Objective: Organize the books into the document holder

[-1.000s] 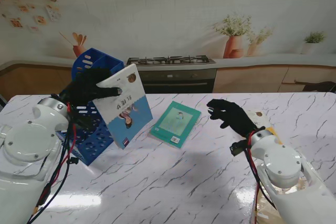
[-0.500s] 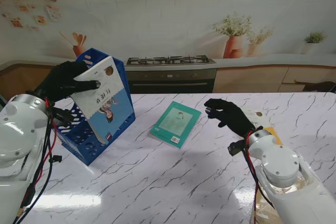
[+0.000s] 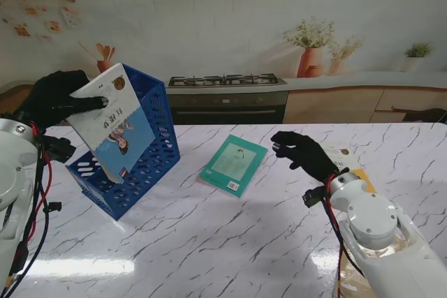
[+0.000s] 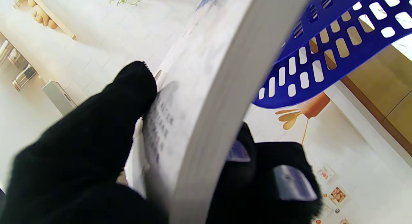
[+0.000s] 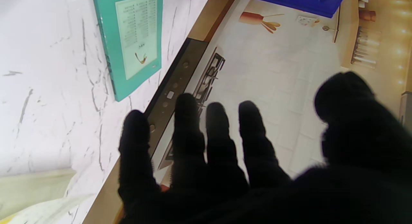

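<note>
- While our black-gloved left hand (image 3: 56, 97) pinches the white-and-blue paperback book (image 3: 112, 130), it tilts over the blue perforated plastic document holder (image 3: 143, 155).
- Our right hand (image 3: 300, 153) hovers spread; the teal book (image 3: 233, 164) lies flat nearby.

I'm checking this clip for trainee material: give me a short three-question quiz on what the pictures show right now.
1. True or false: the left hand holds the white-and-blue book.
2. Where does the teal book lie? A) inside the blue document holder B) flat on the marble table, to the holder's right C) in the right hand
3. Fill in: the right hand's fingers are spread and it holds ____.

Key: 1 true, gripped near its upper edge, tilted by the holder. 2 B. 3 nothing; it hovers over the table, right of the teal book.
</note>
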Action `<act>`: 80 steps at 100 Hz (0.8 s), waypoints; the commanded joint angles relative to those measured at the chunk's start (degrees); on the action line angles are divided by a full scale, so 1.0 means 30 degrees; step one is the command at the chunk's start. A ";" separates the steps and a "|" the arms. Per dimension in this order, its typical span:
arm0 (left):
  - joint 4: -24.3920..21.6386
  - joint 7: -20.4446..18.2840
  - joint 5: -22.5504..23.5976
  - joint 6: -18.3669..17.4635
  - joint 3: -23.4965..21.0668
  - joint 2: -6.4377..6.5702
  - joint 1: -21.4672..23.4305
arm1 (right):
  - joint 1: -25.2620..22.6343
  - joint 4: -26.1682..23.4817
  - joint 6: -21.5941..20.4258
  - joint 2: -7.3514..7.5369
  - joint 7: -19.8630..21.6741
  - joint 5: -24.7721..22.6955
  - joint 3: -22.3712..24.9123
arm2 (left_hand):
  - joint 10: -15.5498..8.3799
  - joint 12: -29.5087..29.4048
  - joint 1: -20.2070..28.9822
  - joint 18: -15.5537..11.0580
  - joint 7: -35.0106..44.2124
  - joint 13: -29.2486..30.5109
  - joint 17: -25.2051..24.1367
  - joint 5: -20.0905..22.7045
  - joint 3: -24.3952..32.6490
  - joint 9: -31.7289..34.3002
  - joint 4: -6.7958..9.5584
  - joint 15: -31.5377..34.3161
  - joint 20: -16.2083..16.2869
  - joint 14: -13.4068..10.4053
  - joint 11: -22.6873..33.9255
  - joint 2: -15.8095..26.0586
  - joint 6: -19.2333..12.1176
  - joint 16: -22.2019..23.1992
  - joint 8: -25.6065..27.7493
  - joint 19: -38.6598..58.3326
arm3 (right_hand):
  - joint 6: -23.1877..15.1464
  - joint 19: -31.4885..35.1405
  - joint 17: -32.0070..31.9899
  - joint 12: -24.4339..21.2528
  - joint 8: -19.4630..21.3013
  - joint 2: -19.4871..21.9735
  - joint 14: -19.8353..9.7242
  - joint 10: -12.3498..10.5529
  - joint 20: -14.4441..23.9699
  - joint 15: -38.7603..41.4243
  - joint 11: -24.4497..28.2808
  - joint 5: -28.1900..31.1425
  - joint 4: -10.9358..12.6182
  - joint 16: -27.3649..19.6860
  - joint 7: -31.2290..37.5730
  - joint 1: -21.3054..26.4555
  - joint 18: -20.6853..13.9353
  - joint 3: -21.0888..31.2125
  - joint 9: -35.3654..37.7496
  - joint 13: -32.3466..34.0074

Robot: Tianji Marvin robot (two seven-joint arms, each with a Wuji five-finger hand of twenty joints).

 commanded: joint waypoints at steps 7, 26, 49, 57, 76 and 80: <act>-0.0509 -0.0350 0.0588 -0.0203 -0.0369 0.0096 -0.0104 | 0.0016 0.0024 -0.0029 -0.0106 0.0030 0.0025 -0.0201 | 0.0573 0.0248 0.0689 -0.1118 0.1780 0.0246 0.0521 0.0512 0.2754 0.2636 0.1751 0.1362 -0.0092 -0.1727 0.0758 0.0505 -0.0456 -0.0106 0.0625 0.5666 | -0.0215 0.0067 -0.0050 -0.0152 -0.0137 -0.0164 -0.0191 -0.0409 0.0002 -0.0194 -0.0249 -0.0271 0.1079 -0.0175 -0.0094 -0.0636 0.0301 0.0223 -0.0069 0.0158; -0.1008 -0.0319 0.0963 0.0226 -0.0960 0.0096 0.0094 | 0.0248 0.0167 -0.0075 -0.0111 0.0062 0.0055 -0.0361 | 0.0575 0.0271 0.0651 -0.1097 0.1778 0.0245 0.0521 0.0519 0.2805 0.2649 0.1784 0.1382 -0.0117 -0.1685 0.0785 0.0469 -0.0513 -0.0105 0.0649 0.5687 | -0.0110 0.0015 -0.0112 -0.0132 -0.0157 -0.0057 -0.0269 -0.0401 -0.0031 -0.0251 -0.0287 -0.0383 0.1059 -0.0173 -0.0138 -0.0568 0.0169 0.0203 -0.0239 0.0023; -0.1362 -0.0332 0.1485 0.0606 -0.1875 0.0097 0.0592 | 0.0411 0.0322 -0.0258 -0.0144 -0.0065 0.0040 -0.0514 | 0.0597 0.0277 0.0668 -0.0990 0.1769 0.0241 0.0511 0.0534 0.2815 0.2664 0.1793 0.1375 -0.0162 -0.1551 0.0780 0.0476 -0.0514 -0.0114 0.0658 0.5692 | -0.0076 -0.0115 -0.0217 -0.0098 -0.0144 0.0130 -0.0305 -0.0443 -0.0083 -0.0300 -0.0222 -0.0477 0.1073 -0.0178 -0.0152 -0.0415 0.0016 -0.0070 -0.0393 -0.0155; -0.1270 -0.0274 0.2114 0.0603 -0.2055 0.0107 0.0658 | 0.0453 0.0376 -0.0335 -0.0165 -0.0167 -0.0001 -0.0563 | 0.0594 0.0278 0.0652 -0.0960 0.1762 0.0242 0.0510 0.0521 0.2778 0.2643 0.1763 0.1375 -0.0176 -0.1521 0.0772 0.0507 -0.0520 -0.0115 0.0656 0.5695 | -0.0110 -0.0089 -0.0167 -0.0083 -0.0124 0.0114 -0.0345 -0.0457 -0.0068 -0.0264 -0.0167 -0.0424 0.1078 -0.0167 -0.0116 -0.0392 -0.0021 -0.0194 -0.0349 -0.0098; -0.0679 0.0139 0.2757 0.0578 -0.1991 0.0041 0.0449 | 0.0564 0.0444 -0.0346 -0.0184 -0.0321 -0.0211 -0.0621 | 0.0633 0.0286 0.0769 -0.0935 0.1724 0.0242 0.0507 0.0433 0.2705 0.2562 0.1635 0.1375 -0.0204 -0.1518 0.0738 0.0573 -0.0524 -0.0116 0.0661 0.5696 | -0.0165 0.0228 -0.0087 -0.0096 -0.0115 0.0136 -0.0359 -0.0504 0.0184 -0.0208 -0.0129 -0.0388 0.1095 -0.0157 -0.0100 -0.0482 -0.0161 -0.0354 -0.0301 -0.0055; -0.0521 0.0148 0.2811 0.0572 -0.1938 0.0049 0.0339 | 0.0589 0.0459 -0.0318 -0.0184 -0.0322 -0.0233 -0.0630 | 0.0655 0.0290 0.0784 -0.0916 0.1719 0.0242 0.0498 0.0427 0.2684 0.2547 0.1605 0.1375 -0.0217 -0.1518 0.0732 0.0595 -0.0506 -0.0116 0.0664 0.5673 | -0.0174 0.0225 -0.0106 -0.0100 -0.0112 0.0094 -0.0353 -0.0502 0.0208 -0.0197 -0.0125 -0.0356 0.1101 -0.0157 -0.0086 -0.0481 -0.0163 -0.0354 -0.0270 -0.0033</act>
